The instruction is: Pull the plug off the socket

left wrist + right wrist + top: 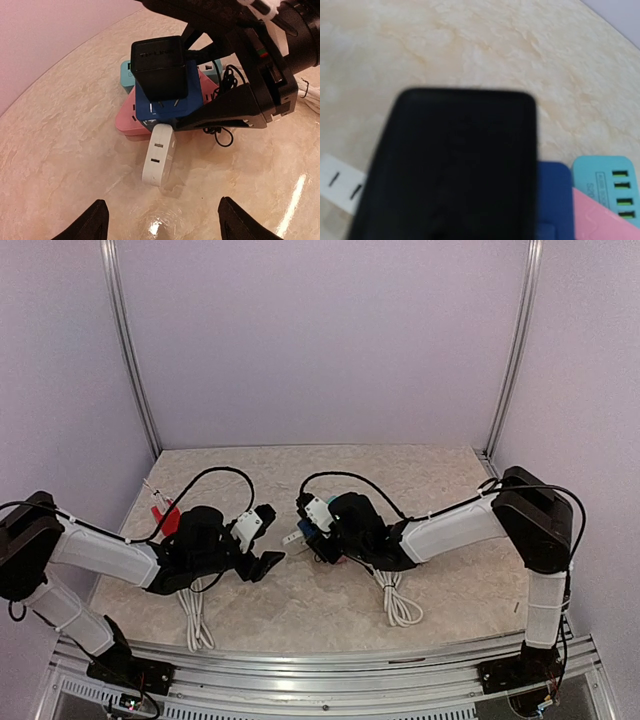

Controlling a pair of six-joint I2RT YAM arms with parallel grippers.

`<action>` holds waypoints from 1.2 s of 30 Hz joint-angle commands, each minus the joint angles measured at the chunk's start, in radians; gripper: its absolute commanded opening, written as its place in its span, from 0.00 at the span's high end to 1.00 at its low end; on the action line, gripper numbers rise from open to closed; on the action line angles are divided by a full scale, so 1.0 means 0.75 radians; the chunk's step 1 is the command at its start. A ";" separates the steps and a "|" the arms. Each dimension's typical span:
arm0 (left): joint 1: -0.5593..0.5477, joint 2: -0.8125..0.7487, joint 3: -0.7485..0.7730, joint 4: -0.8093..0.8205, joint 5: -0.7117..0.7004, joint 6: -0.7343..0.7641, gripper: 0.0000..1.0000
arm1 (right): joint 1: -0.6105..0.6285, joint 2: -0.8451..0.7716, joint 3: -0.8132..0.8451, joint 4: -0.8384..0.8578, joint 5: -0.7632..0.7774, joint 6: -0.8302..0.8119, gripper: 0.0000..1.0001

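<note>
A black plug sits on a blue socket block, which is stacked on pink and teal blocks. A white adapter sticks out of the stack toward me. In the top view the stack lies mid-table. My right gripper straddles the plug, with one black finger along its side. In the right wrist view the blurred plug fills the lower middle of the frame and hides the fingers. My left gripper is open and empty, just short of the white adapter; it also shows in the top view.
Coiled white cables lie near the front edge under each arm. A thin black cord loops beside the stack. A red and white object lies at the left. Walls enclose the table at the back and sides.
</note>
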 commanded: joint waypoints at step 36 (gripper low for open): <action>0.011 0.424 0.315 0.031 0.203 0.064 0.98 | -0.189 -0.163 -0.248 0.182 -0.273 0.070 1.00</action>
